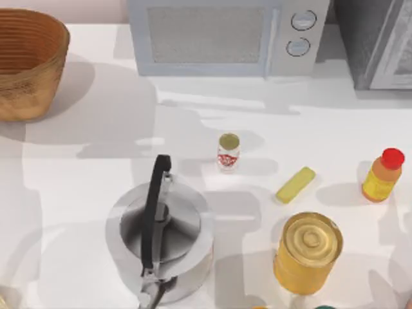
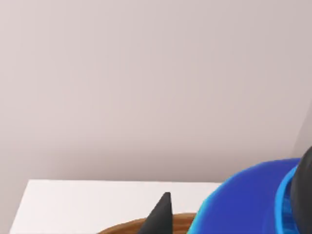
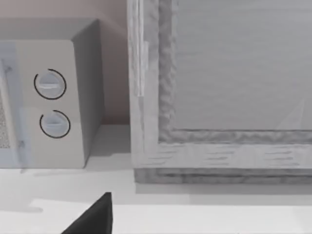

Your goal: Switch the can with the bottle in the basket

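Observation:
The can [image 1: 228, 152], slim and white with a red label and a gold top, stands upright near the table's middle. At the right edge stands the bottle [image 1: 382, 175], yellow-orange with a red cap, upright on the table. The brown wicker basket [image 1: 26, 61] occupies the far left corner, and the part of its inside that shows holds nothing. A dark tip of my left gripper [image 2: 161, 217] is well short of the basket, in front of it. A dark tip of my right gripper [image 3: 95, 217] is above the white table, facing the microwave and the grey cabinet.
A metal kettle [image 1: 161, 241] with a black handle sits front centre. A large gold tin [image 1: 308, 252] stands in front of a flat yellow bar [image 1: 295, 185] that lies between the can and the bottle. A microwave [image 1: 225, 35] and a grey cabinet [image 1: 380, 42] line the back. A blue rounded object [image 2: 243, 209] is beside the left gripper.

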